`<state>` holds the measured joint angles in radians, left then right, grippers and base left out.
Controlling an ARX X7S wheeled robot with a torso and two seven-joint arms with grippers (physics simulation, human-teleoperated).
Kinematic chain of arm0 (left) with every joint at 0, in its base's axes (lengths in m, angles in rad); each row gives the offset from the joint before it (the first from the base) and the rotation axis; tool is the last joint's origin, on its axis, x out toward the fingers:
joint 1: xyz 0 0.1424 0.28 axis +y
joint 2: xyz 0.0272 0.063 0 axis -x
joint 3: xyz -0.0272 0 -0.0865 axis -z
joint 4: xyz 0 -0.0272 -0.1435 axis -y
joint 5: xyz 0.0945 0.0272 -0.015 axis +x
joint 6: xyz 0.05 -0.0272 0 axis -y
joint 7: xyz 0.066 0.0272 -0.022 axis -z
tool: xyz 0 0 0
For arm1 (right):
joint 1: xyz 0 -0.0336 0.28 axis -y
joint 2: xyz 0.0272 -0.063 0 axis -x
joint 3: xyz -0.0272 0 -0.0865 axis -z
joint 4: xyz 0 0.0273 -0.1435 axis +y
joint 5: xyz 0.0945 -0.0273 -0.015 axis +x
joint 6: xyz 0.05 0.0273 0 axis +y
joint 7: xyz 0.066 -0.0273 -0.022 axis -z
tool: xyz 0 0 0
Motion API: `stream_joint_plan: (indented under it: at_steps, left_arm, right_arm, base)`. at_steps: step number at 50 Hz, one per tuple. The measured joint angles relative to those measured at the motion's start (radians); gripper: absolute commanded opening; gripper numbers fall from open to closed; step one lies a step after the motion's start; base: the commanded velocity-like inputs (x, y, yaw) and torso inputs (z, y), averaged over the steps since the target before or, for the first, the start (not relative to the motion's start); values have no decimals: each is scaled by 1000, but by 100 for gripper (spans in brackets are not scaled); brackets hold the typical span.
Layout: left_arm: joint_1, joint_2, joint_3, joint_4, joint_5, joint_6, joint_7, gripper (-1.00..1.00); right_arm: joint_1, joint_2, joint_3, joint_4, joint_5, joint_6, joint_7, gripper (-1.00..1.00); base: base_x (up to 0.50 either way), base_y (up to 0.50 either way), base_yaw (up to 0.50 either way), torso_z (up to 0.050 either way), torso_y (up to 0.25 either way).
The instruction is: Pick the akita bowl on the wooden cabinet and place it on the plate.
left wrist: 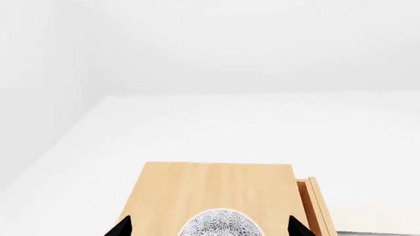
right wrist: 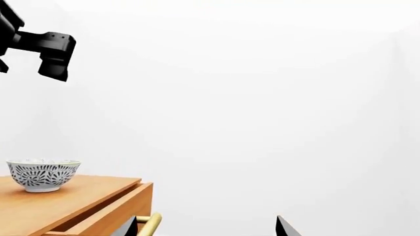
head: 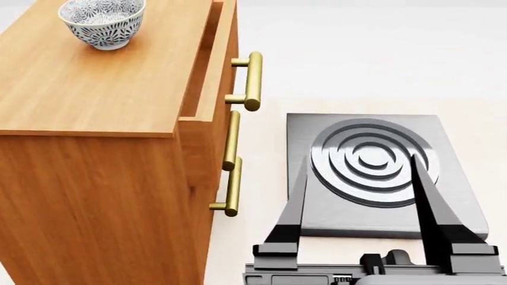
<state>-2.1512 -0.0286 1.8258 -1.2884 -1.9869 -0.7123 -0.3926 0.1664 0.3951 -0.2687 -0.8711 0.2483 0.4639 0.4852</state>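
Observation:
The akita bowl (head: 103, 21), white with a dense dark floral pattern, stands upright on top of the wooden cabinet (head: 95, 95), near its far end. In the left wrist view the bowl (left wrist: 220, 223) shows between the two dark tips of my open left gripper (left wrist: 210, 231), which holds nothing. The right wrist view has the bowl (right wrist: 44, 174) on the cabinet top (right wrist: 72, 201), with a black part of my left arm (right wrist: 43, 46) hanging well above it. My right gripper (head: 359, 159) is open and empty, at about the height of the cabinet top, in front of the cabinet over the stove. The plate is out of view.
A dark grey square stove (head: 317, 214) with a ringed burner lies on the floor to the right of the cabinet. The top drawer stands slightly open, and its brass bar handle (head: 252, 80) juts out. That handle (right wrist: 149, 223) is close to one right fingertip (right wrist: 128, 227).

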Motion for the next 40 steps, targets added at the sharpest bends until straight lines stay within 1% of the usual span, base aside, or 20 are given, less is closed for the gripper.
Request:
stream_joint_plan:
  at_steps: [6,10,13,17,23,28,36,40]
  left_arm:
    - [-27,1,371,-9,-355,43,-15,100]
    - [-41,5,592,-13,-560,58,-22,100]
    - [-48,7,729,-15,-686,67,-26,100]
    - [-54,7,867,-17,-818,78,-33,100]
    - [-61,10,1009,-18,-943,86,-31,100]
    - [-68,13,1090,-21,-1002,91,-22,100]
    - [-68,19,1165,-21,-1048,90,-1,100]
    - [-64,22,1161,-19,-1025,75,21,100]
  right_arm:
    - [1,1,-3,2,1,-3,1,100]
    - [1,2,-6,4,1,-4,1,100]
    - [2,2,-9,6,1,-5,0,100]
    - [3,2,-14,9,0,-6,0,100]
    - [5,3,-21,11,-2,-7,0,100]
    - [7,4,-25,12,-2,-8,1,100]
    - [10,4,-31,16,-1,-9,2,100]
    - [11,4,-32,16,0,-9,2,100]
  base:
    - [0,0,0,0,0]
    - [0,0,0,0,0]
    - [0,0,0,0,0]
    - [0,0,0,0,0]
    - [0,0,0,0,0]
    - [0,0,0,0,-239]
    - [0,0,0,0,-248]
    - [0,0,0,0,0]
